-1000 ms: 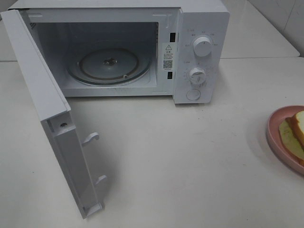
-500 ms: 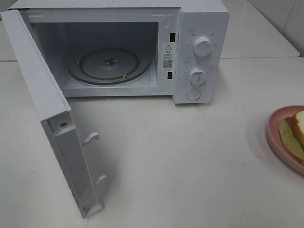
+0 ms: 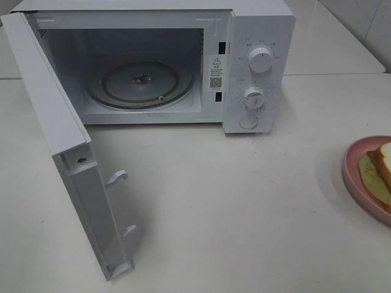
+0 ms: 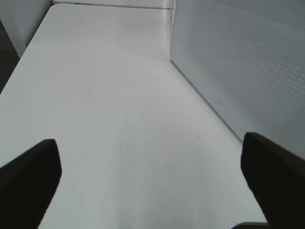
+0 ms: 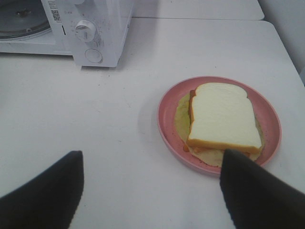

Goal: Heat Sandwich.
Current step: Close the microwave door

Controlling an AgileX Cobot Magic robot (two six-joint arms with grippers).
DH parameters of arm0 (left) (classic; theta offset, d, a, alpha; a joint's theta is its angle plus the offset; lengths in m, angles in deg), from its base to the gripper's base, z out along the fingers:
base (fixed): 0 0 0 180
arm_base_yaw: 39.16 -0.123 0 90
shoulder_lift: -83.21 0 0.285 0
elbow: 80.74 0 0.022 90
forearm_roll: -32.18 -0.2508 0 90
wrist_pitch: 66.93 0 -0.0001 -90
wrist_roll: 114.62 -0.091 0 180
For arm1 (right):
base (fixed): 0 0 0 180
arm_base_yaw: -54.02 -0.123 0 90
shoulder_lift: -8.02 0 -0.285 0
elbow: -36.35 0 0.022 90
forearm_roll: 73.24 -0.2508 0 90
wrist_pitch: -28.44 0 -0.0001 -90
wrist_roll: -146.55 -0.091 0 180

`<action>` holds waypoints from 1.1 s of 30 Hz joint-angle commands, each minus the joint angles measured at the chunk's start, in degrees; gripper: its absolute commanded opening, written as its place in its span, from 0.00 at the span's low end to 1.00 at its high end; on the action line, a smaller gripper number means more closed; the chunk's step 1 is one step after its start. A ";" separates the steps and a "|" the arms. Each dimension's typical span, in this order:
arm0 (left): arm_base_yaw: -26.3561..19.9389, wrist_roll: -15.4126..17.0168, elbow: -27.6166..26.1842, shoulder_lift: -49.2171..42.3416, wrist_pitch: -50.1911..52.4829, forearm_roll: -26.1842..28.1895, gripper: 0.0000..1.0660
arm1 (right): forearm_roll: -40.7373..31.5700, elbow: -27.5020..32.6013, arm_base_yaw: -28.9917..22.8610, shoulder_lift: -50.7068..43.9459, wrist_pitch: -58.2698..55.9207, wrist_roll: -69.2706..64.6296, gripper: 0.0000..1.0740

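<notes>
The sandwich (image 5: 223, 117), white bread with tan crust and yellow-green filling, lies on a round pink plate (image 5: 167, 119). In the exterior high view it shows cut off at the right edge (image 3: 382, 168). The white microwave (image 3: 259, 36) stands at the back with its door (image 3: 67, 146) swung wide open and its glass turntable (image 3: 140, 82) bare. My right gripper (image 5: 150, 191) is open, above the table just short of the plate. My left gripper (image 4: 150, 176) is open over bare table beside the door's outer face (image 4: 248, 71). Neither gripper shows in the exterior high view.
The white table (image 3: 232, 207) spreads in front of the microwave. The open door juts forward to the front left, with two latch hooks (image 3: 117, 177) on its edge. The microwave's knobs (image 3: 261, 60) face the front right. A second white surface (image 3: 330, 43) lies behind.
</notes>
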 commanded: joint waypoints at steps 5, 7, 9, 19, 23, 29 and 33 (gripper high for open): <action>0.06 0.11 -1.66 7.10 4.35 0.40 0.88 | -0.11 0.06 0.46 -1.60 0.52 0.80 0.71; 0.06 0.11 -1.66 8.42 5.27 0.63 0.85 | -0.11 0.06 0.46 -1.60 0.52 0.80 0.71; 0.06 0.11 -1.66 12.43 7.62 1.20 0.71 | -0.11 0.06 0.46 -1.60 0.52 0.80 0.71; 0.06 0.11 -1.49 25.38 13.92 0.57 0.14 | -0.11 0.06 0.46 -1.60 0.52 0.80 0.71; 0.06 -0.06 0.46 31.00 22.69 0.40 0.00 | -0.11 0.06 0.46 -1.60 0.52 0.80 0.71; 0.06 -0.06 5.04 34.61 35.29 0.34 0.00 | -0.11 0.06 0.46 -1.60 0.52 0.74 0.71; 0.06 -0.06 9.57 37.13 48.30 0.34 0.00 | -0.11 0.06 0.46 -1.60 0.52 0.74 0.71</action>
